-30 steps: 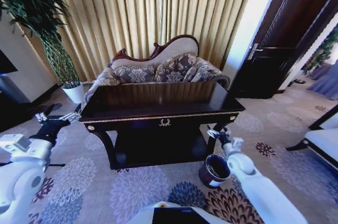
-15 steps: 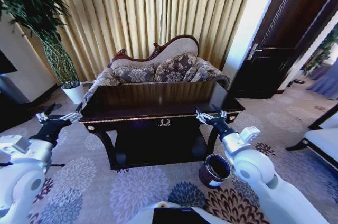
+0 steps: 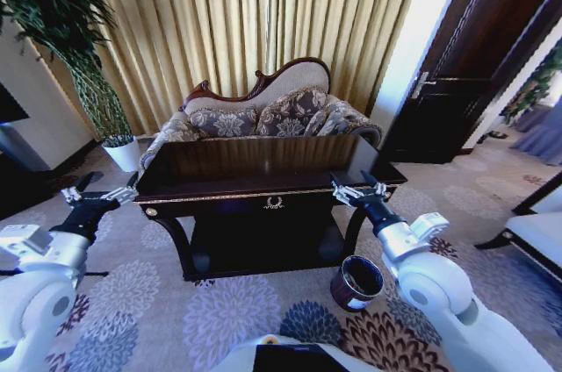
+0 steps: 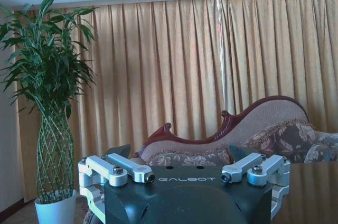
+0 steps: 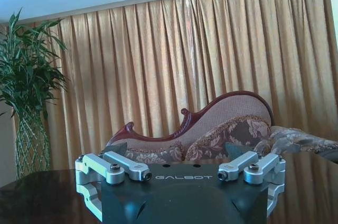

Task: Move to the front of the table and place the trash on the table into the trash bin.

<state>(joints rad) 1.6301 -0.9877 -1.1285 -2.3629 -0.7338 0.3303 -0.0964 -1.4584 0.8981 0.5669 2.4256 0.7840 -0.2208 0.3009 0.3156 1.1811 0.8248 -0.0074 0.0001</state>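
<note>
Right gripper (image 3: 358,190), jaws spread wide and empty, newly raised from beside the maroon trash bin (image 3: 356,283) to the dark table (image 3: 263,166) front edge (its top bare of trash); left gripper (image 3: 98,196) open at the table's left corner.

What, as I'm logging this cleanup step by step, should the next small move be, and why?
Probably keep the right gripper still, as the dark glossy wooden table is bare of trash. It hangs open and holding nothing at the table's right front edge, above the small maroon trash bin on the carpet. The left gripper waits open by the left corner.
</note>
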